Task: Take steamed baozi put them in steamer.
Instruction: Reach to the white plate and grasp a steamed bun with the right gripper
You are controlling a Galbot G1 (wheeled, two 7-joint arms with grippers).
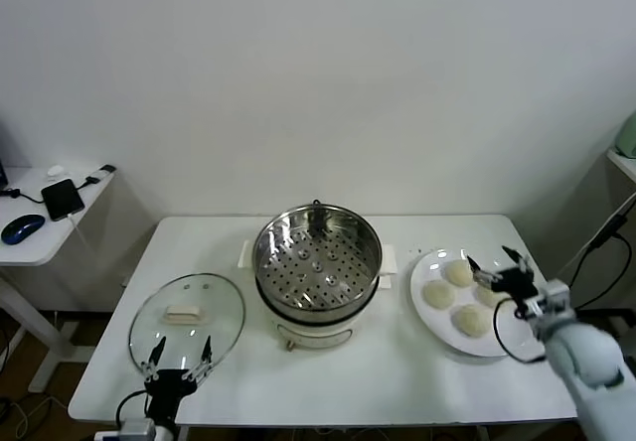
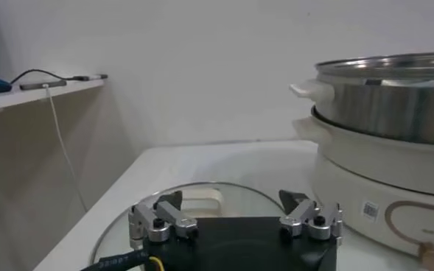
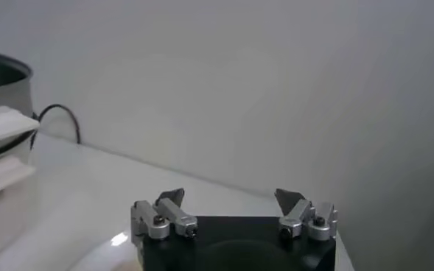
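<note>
Several cream-white steamed baozi [image 1: 458, 272] lie on a white plate [image 1: 425, 314] at the table's right. My right gripper [image 1: 494, 259] hovers open over the plate's far right side, above one bun, with nothing between its fingers. In the right wrist view the gripper [image 3: 231, 197] shows open jaws and no bun. The steel steamer [image 1: 318, 262] with its perforated tray stands empty at the table's middle. My left gripper [image 1: 181, 350] is open at the front edge of the glass lid [image 1: 187, 312]; in the left wrist view the gripper [image 2: 233, 199] is over the lid [image 2: 202, 197], with the steamer [image 2: 386, 147] beside it.
A small side table [image 1: 45, 227] at the far left carries a phone [image 1: 62, 199] and a blue mouse [image 1: 22, 227]. A black cable [image 1: 606, 237] hangs at the right beyond the table edge. The wall stands close behind the table.
</note>
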